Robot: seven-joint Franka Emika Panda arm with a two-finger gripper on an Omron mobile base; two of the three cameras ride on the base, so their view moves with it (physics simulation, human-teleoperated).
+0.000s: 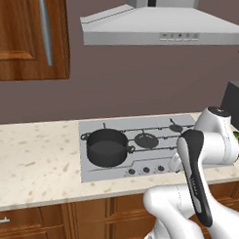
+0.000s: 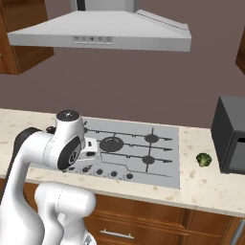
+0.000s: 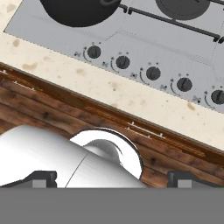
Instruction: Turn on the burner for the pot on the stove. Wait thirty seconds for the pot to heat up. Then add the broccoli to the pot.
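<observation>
Open worktop [image 1: 37, 162] left of stove [image 1: 139, 161]; bare strip along front edge below knob row [image 3: 153, 72]. Pot [image 1: 107, 146] blocks stove's front-left burner; other burners bare. Range hood [image 1: 163, 28] caps headroom over stove. Dark appliance [image 2: 232, 136] walls off right end; broccoli [image 2: 204, 160] just beside it, between it and stove.

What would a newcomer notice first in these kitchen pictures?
First the dark pot, standing on the left front burner of the stove, under the grey range hood. Next the small green broccoli, lying on the counter between the stove and a dark appliance.
</observation>
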